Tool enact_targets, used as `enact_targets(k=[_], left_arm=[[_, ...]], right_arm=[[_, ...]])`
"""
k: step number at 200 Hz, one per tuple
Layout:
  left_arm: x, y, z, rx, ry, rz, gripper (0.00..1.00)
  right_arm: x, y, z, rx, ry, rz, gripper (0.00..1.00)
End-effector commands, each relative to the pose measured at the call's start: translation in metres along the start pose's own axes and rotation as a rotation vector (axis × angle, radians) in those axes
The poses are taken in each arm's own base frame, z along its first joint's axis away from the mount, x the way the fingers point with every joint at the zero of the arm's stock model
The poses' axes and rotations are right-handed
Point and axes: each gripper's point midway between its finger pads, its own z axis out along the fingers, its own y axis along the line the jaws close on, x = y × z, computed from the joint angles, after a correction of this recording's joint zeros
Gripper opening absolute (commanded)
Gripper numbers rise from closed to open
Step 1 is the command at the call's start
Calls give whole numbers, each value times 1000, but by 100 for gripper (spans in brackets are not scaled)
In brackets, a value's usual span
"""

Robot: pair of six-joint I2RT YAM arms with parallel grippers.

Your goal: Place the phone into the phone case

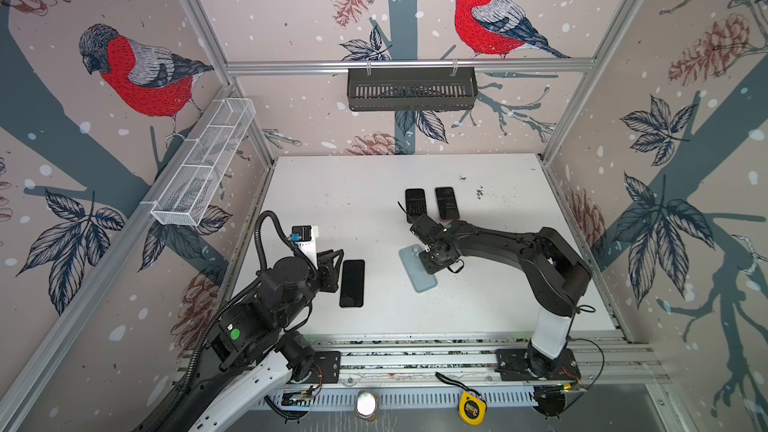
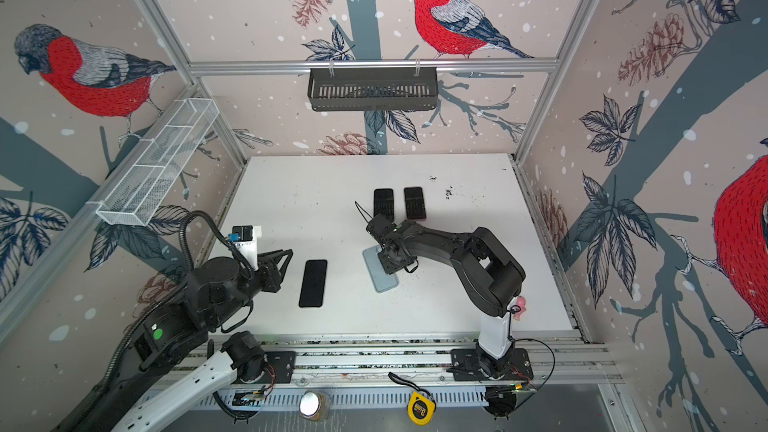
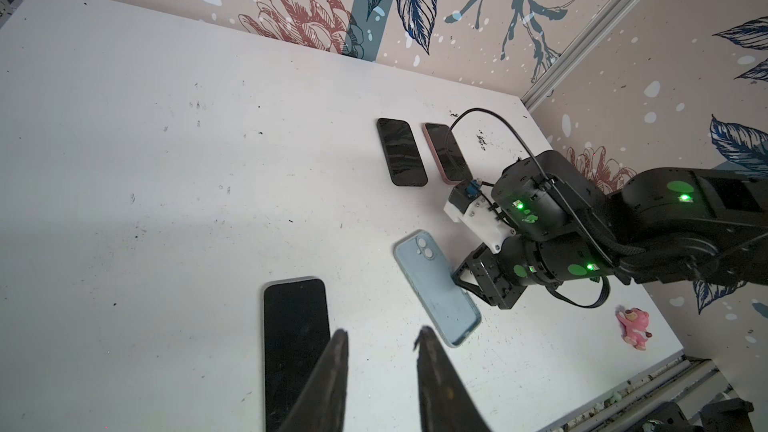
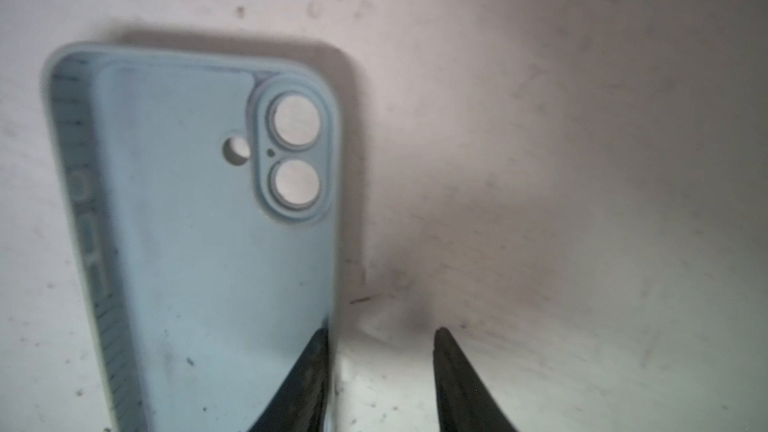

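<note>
Matt blue phone case (image 3: pixel 436 288), glossy black phone (image 3: pixel 295 347), scuffed table (image 3: pixel 166 160)

Both top views are bright and evenly lit. The white tabletop (image 1: pixel 353 184) shows only soft, faint shadows beneath the arms (image 1: pixel 498 238), and the frame rails (image 1: pixel 411 64) splay outward toward the corners, a wide-angle look. In the left wrist view a broad grey shadow crosses the tabletop. The right wrist view is dimmer and soft: the phone case (image 4: pixel 199 243) is out of focus, edged by dark shadow, and the fingers (image 4: pixel 457 384) blur.
</note>
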Motion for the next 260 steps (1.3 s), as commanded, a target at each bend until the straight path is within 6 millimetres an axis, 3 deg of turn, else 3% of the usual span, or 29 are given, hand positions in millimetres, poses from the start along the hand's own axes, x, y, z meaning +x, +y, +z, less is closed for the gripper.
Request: enact_targets(k=[1,46,99,128,160,232,260], left_arm=[[-4,0,2,-7,-16,-3,31],[4,0,13,-29,36,10,38],[5,1,15,-37,41,13,38],[5,1,16,-42,45,13,38],[6,2,16,-46,45,10,38],[6,2,15,-43,45,9,36],[6,1,16,-43,47,12,36]], right_arm=[[-5,-2,-11,24,-29,-17,47],[-1,27,-23,-47,-46,-60,50],[30,-1,4,18,19,-1,48],[31,4,9,-39,15,-15,33],[34,19,10,-131,19,-72,4],[12,9,-19,-14,-101,-226,1],[9,18,-24,5,-106,-333,1]])
